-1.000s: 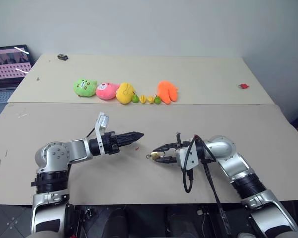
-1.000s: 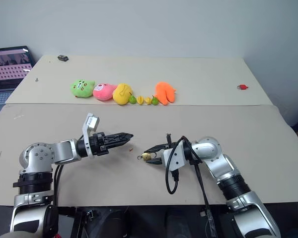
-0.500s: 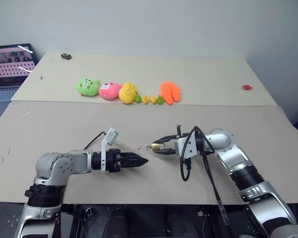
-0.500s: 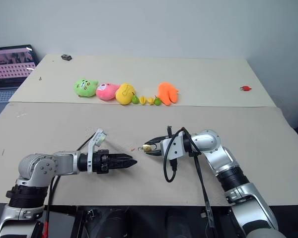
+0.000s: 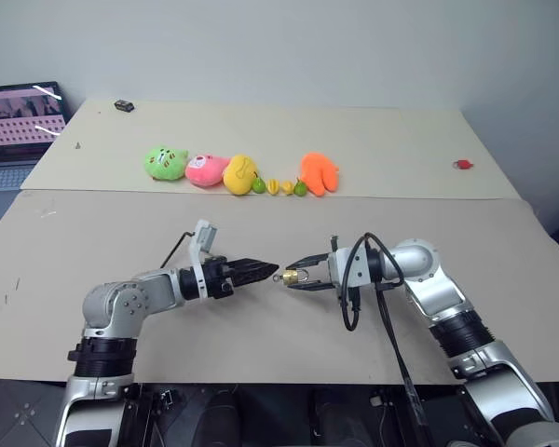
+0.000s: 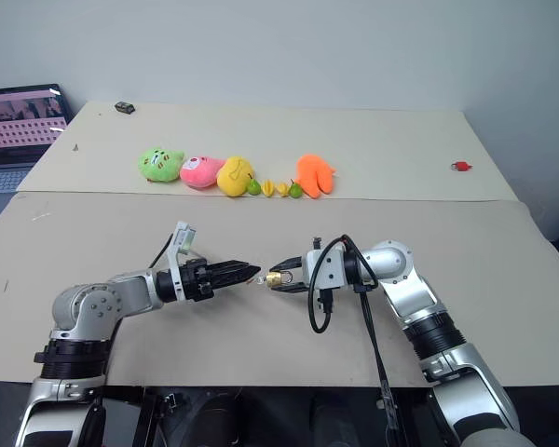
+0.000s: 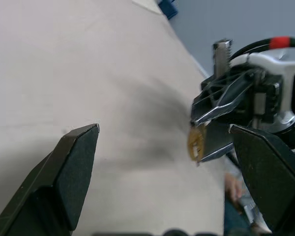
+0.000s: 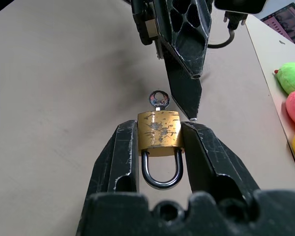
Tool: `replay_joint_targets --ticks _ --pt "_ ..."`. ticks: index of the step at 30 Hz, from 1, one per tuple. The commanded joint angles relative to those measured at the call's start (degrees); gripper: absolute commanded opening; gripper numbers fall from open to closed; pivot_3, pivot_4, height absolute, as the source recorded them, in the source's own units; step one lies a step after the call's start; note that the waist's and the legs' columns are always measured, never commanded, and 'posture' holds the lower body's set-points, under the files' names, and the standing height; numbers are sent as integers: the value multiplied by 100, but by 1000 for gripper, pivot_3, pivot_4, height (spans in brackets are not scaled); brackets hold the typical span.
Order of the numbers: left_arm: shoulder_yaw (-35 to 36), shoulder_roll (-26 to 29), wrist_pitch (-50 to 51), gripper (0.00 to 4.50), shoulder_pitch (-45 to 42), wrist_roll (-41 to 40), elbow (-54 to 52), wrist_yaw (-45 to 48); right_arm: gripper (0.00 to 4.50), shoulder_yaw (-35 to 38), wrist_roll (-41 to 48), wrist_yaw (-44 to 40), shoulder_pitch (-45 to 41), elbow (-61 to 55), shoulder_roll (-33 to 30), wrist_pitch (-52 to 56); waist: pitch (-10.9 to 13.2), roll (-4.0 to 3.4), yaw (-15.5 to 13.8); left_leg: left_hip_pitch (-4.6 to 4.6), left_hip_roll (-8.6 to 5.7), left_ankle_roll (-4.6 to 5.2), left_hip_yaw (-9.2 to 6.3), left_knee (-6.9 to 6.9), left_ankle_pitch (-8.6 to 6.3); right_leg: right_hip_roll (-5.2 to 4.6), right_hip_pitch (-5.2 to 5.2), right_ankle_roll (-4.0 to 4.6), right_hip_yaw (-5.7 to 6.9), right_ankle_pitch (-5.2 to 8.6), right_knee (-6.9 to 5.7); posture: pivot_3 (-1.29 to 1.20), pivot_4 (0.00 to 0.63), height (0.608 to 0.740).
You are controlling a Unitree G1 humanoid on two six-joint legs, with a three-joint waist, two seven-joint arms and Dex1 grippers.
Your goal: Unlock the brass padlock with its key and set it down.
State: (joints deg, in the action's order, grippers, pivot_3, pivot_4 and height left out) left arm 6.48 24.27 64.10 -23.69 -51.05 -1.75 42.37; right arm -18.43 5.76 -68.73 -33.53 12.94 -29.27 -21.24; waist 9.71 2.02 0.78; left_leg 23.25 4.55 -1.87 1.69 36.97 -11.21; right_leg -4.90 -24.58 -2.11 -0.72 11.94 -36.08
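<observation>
The brass padlock [image 8: 159,129] is clamped by its sides between the fingers of my right gripper [image 5: 296,277], shackle pointing back toward the wrist. A small silvery key [image 8: 158,100] sticks out of its keyhole end, toward my left gripper [image 5: 270,270]. The padlock [image 5: 290,276] hangs a little above the tan table [image 5: 261,345], near the middle front. My left gripper [image 7: 164,129] is open, fingers [image 7: 73,167] spread wide, with the padlock [image 7: 195,142] just ahead of them. From the head views its tips almost meet the key; I cannot tell if they touch.
A row of plush toys runs across the back of the table: green [image 5: 165,163], pink [image 5: 203,170], yellow [image 5: 238,173], orange [image 5: 316,172], with small toy fruits [image 5: 281,187] between. A laptop [image 5: 19,116] stands far left, a small red item [image 5: 462,164] far right.
My left gripper dipped toward the front edge, then came up and right until its tips reached the key. The right gripper kept the padlock nearly still.
</observation>
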Motion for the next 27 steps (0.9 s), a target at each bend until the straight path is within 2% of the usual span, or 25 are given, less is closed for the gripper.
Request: replay_joint_targets --ticks 1,11,16,17,18,23,27 --pt "49 -64 196 4500 44 -284 -334 4 912 168 151 -25 -169 -224 -26 18 0 0 1 0 0 0 0 0 0 0 0 -1 0 0 0 0 150 722" --pt "302 -285 740 4500 239 -857 -481 -330 912 125 109 -3 -77 -273 -20 -5 0 0 4 -2 0 0 -1 0 0 0 2 -5 0 3 1 0 150 722" --pt "364 -309 679 4500 241 -890 -484 -441 912 117 113 2 -64 -293 -8 23 0 0 5 -2 0 0 -1 0 0 0 3 -4 0 3 2 0 150 722" --pt "333 -301 627 3997 252 -851 -512 -427 912 113 104 5 -68 -283 -3 19 0 0 5 -2 0 0 -1 0 0 0 3 -3 0 2 1 0 150 722" --pt "333 -320 621 3866 265 -867 -525 -429 912 108 106 11 -68 -280 11 30 0 0 5 -2 0 0 -1 0 0 0 3 -4 0 3 1 0 150 722" --pt "205 -324 577 1923 384 -785 -711 -460 912 92 100 43 -26 -335 47 71 0 0 7 -2 0 0 -2 -1 0 0 3 -3 0 2 2 0 150 722" --pt "126 -311 578 1923 417 -748 -730 -447 912 95 93 39 -15 -350 45 81 0 0 4 -2 -1 0 -2 -1 0 0 3 -4 0 3 2 0 150 722"
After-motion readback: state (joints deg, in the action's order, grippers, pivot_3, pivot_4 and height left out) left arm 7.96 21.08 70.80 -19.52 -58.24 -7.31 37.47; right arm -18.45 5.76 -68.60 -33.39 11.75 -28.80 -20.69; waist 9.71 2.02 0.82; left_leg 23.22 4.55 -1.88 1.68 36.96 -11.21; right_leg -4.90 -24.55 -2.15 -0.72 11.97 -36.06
